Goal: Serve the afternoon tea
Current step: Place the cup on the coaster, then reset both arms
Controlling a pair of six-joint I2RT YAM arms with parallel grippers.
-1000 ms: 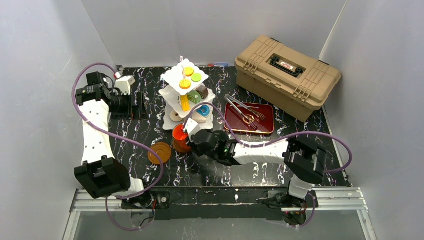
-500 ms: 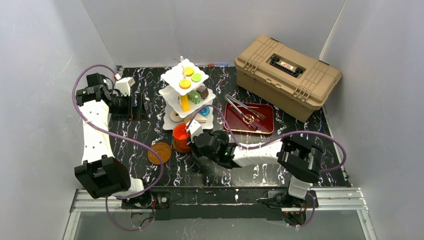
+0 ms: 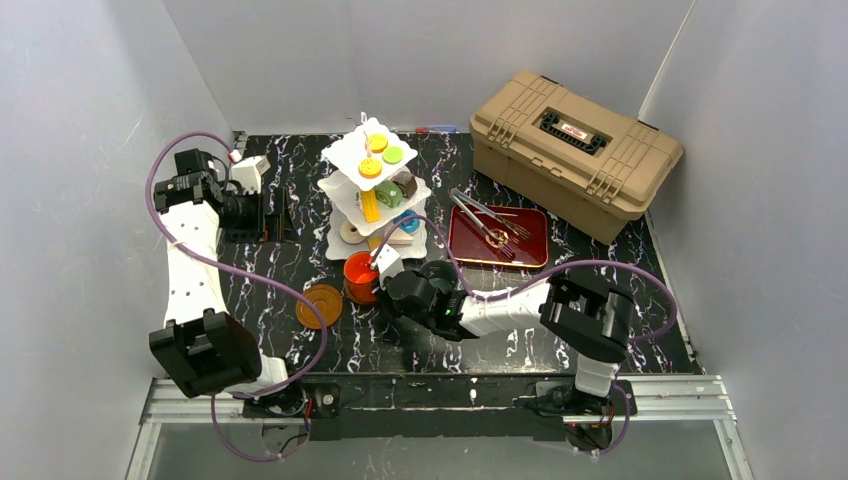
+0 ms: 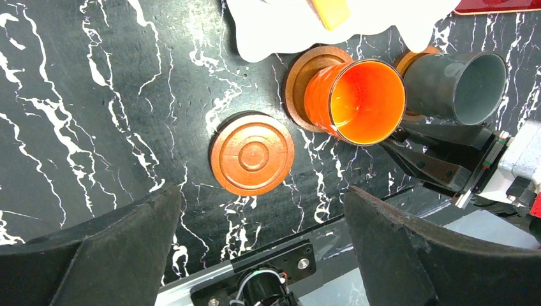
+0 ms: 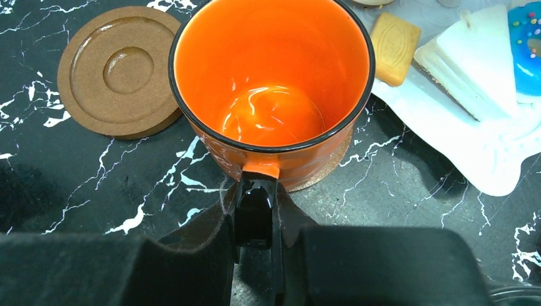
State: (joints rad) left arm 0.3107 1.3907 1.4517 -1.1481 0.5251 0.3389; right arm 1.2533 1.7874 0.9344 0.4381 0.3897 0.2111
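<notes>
Orange glazed cup (image 5: 274, 83) with a black rim, empty, upright over a brown round wooden saucer (image 5: 328, 167) on the black white-veined marble table (image 5: 76, 185); whether cup and saucer touch cannot be judged; right gripper (image 5: 255, 220) comes in from the near side, fingers clamped on the cup's handle; second brown round saucer (image 5: 118, 70), bare, lies just beside the cup on the left arm's side, apart from it; white three-tier square-plate stand (image 3: 372, 190) just behind the cup, its bottom plate carrying a tan biscuit (image 5: 395, 48), a white cake wedge (image 5: 472, 70) and a blue-iced donut (image 5: 526, 38); dark grey cup (image 4: 456, 86) sits on a third saucer, right of the orange cup; left gripper (image 4: 260, 210) hangs high over the bare saucer, fingers wide apart, holding nothing
</notes>
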